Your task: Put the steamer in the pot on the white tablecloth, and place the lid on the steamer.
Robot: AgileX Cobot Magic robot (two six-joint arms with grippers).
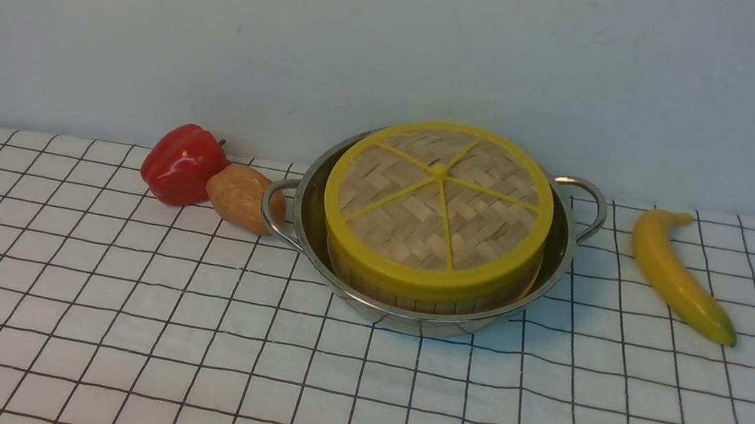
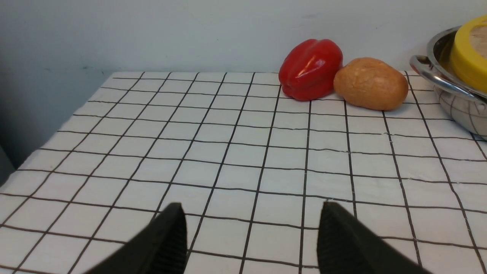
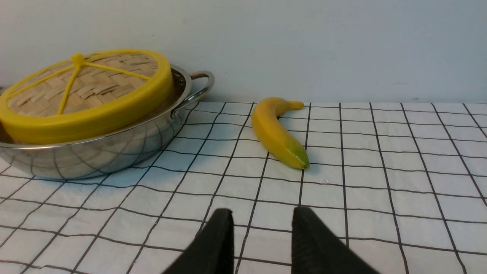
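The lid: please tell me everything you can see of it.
The lid is a flat round disc of woven bamboo with a thick yellow rim and yellow spokes meeting at a small centre knob. It sits on the steamer, slightly tilted, inside the pot on the white tablecloth. Neither gripper touches it.

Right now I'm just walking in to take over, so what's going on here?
Nothing is being handled. The steamer sits in the pot on the cloth, with the lid on top. The left claw and right claw are open and empty, apart from it.
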